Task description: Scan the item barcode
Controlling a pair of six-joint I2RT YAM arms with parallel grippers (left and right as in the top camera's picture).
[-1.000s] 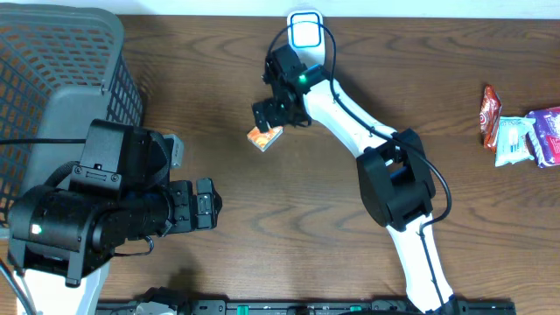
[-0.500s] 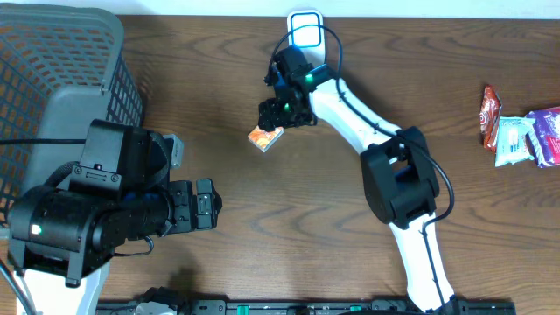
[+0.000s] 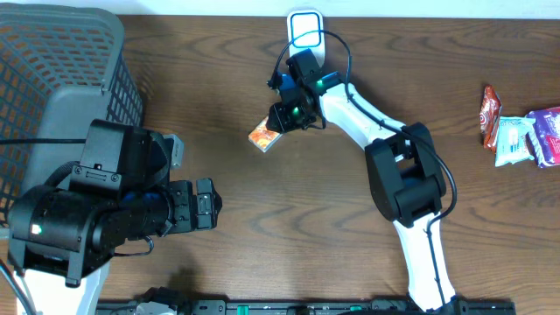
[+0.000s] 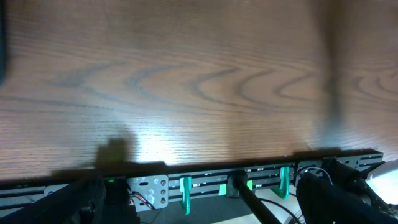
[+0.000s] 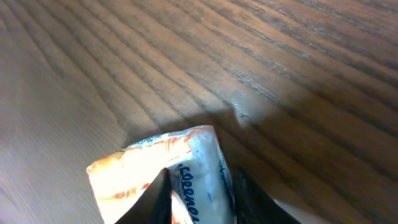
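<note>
Moved to pinch the orange-and-white packet by its near end with the right gripper, closing from wide apart within the last second. Left most of the packet jutting ahead of the fingertips, low over the table. Judged the grasp nearly made; carry to the white scanner, behind the gripper, next. Held the left gripper fully spread, empty, well apart.

Right gripper has narrowed its jaws from wide apart 1 sec ago. They are now closing on the small orange-and-white crinkled plastic packet, w/ a finger over the top of its near end. Wrist has turned slightly; packet's far end now sticks out beyond the fingertips.
</note>
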